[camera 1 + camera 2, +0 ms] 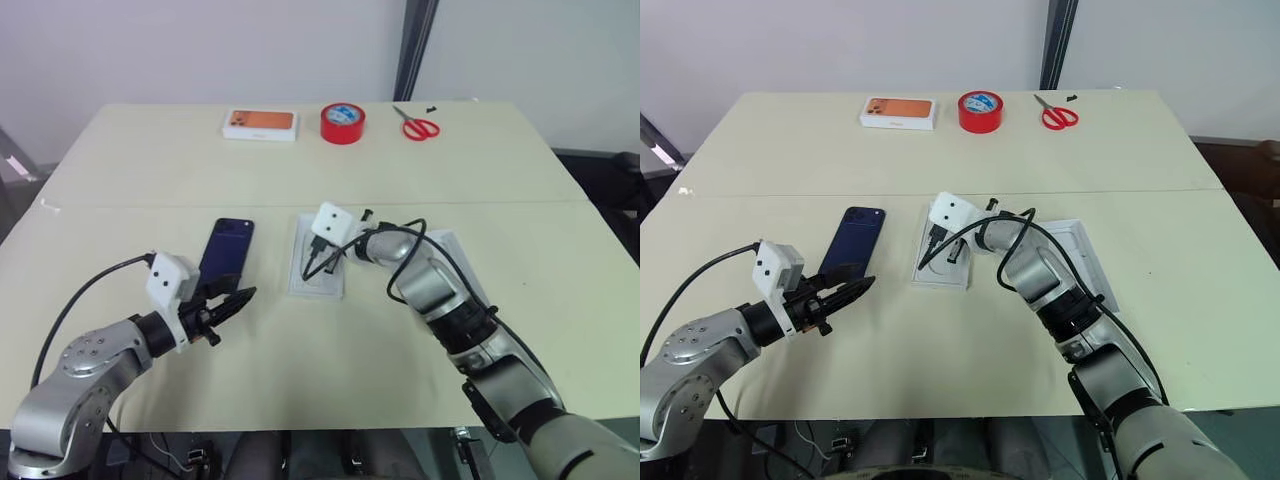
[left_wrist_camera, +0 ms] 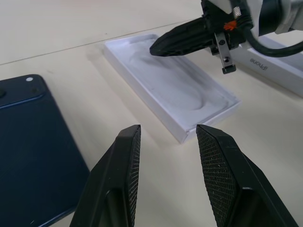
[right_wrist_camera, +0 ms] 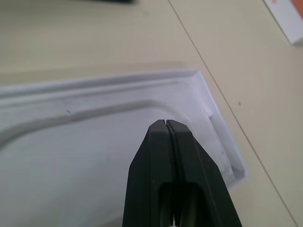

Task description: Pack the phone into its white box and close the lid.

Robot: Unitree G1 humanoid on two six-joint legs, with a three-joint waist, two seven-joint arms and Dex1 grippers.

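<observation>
- Left end effector (image 2: 168, 135): fingers apart, empty, near the phone (image 1: 228, 250).
- Phone: flat on the counter (image 1: 150, 170), unpacked.
- Right end effector (image 3: 165, 124): tips pressed together, over the white box (image 3: 142, 75).
- Box: the wrist views show you a grooved white insert (image 2: 175, 85) inside (the phone is to be laid on it).
- Lid (image 1: 1088, 250): off, beside the box under the right arm; packing and closing remain.
</observation>
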